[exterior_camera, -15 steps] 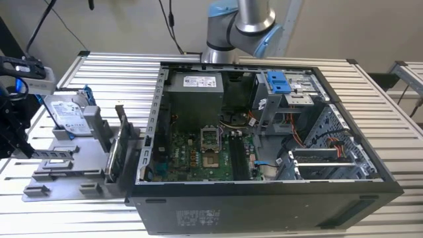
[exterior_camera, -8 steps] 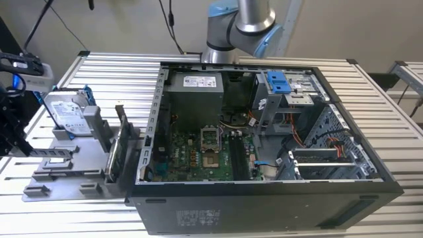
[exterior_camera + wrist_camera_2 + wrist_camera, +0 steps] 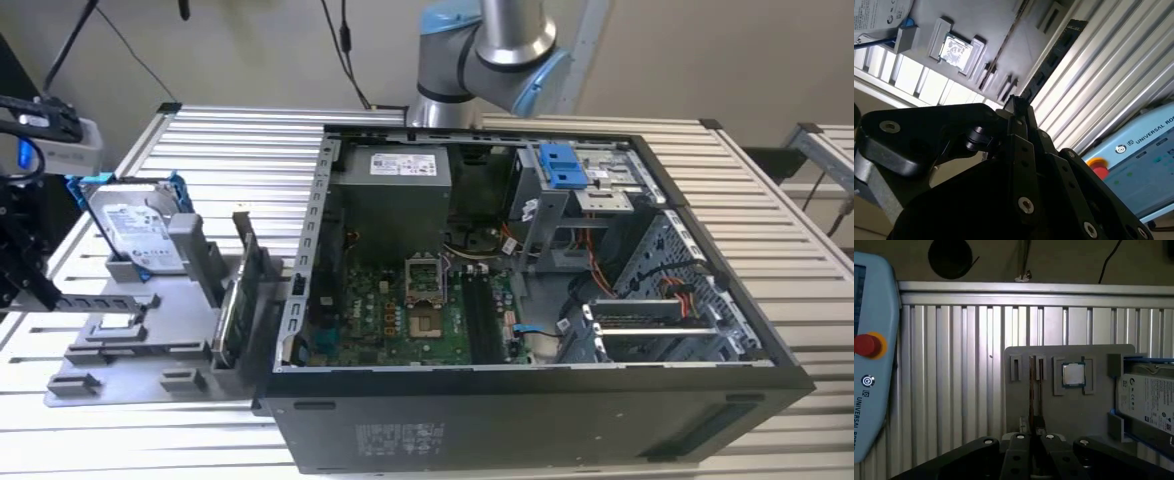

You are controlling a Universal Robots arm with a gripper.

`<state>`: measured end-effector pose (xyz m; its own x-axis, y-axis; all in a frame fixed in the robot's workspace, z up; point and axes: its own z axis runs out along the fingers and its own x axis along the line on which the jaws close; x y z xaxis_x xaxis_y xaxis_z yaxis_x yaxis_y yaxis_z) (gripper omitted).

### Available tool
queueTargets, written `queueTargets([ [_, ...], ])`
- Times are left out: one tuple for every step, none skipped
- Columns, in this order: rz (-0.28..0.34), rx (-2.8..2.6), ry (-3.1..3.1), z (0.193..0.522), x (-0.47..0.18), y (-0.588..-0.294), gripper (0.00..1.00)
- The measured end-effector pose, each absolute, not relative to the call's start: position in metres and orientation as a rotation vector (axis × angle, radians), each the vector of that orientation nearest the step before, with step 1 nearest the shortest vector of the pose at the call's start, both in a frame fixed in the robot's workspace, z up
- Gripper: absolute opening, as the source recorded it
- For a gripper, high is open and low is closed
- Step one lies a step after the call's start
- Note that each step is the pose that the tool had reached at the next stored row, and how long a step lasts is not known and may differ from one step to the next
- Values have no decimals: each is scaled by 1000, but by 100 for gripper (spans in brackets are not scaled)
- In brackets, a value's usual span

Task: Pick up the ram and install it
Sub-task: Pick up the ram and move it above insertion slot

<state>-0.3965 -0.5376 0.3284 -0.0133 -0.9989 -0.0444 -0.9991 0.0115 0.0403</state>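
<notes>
First wrist view shows processor (image 3: 1073, 374) and hard drive (image 3: 1149, 400) near claw (image 3: 1033, 447).

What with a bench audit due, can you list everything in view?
table: one, silver, under everything
computer case: one, black, open, mid-table
tray: one, grey, beside the case
hard drive: one, silver with blue rails, in tray
processor chip: one, silver, tray pocket
ram: two, dark, one in gripper, one edge-up in tray slot
circuit card: one, green, tray's case side
pendant: one, pale, beside tray
arm: one, silver-blue, behind case
gripper: one, black, at one ram's end
</notes>
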Motion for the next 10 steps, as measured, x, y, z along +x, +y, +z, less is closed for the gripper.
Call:
queueTargets([
  [94, -2204, 2232, 330, -397, -538, 14],
  [94, -2204, 2232, 331, -397, -538, 14],
  [94, -2204, 2232, 333, -397, -538, 14],
  [94, -2204, 2232, 334, -397, -538, 14],
  [94, -2204, 2232, 336, -397, -538, 14],
  [94, -2204, 2232, 337, -397, -538, 14],
  [94, -2204, 2232, 338, -397, -538, 14],
  [94, -2204, 2232, 340, -397, -538, 14],
  [94, -2204, 2232, 341, -397, -538, 14],
  [93, -2204, 2231, 342, -397, -538, 14],
])
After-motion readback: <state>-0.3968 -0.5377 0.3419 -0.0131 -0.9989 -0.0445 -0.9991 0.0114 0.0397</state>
